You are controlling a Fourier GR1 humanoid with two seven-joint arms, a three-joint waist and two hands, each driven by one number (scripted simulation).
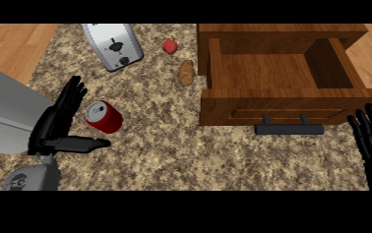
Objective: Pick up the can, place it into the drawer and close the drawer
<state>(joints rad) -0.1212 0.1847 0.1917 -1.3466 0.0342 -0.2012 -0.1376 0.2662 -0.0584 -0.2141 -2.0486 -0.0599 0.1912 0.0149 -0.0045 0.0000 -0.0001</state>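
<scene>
Left hand [52, 129] open beside the can [104, 116], not yet gripping.
Fingers straight, thumb spread below the can, which sits on the counter [167, 153] well left of the open drawer [276, 72]. Best to close round its middle, then lift over the drawer's front wall; bare counter lies between. Right hand [361, 134] rests open at the right edge.

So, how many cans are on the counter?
1. The can is on the counter, close beside the left hand and left of the open drawer. No can shows inside the drawer, though its front wall may hide a little.
</scene>
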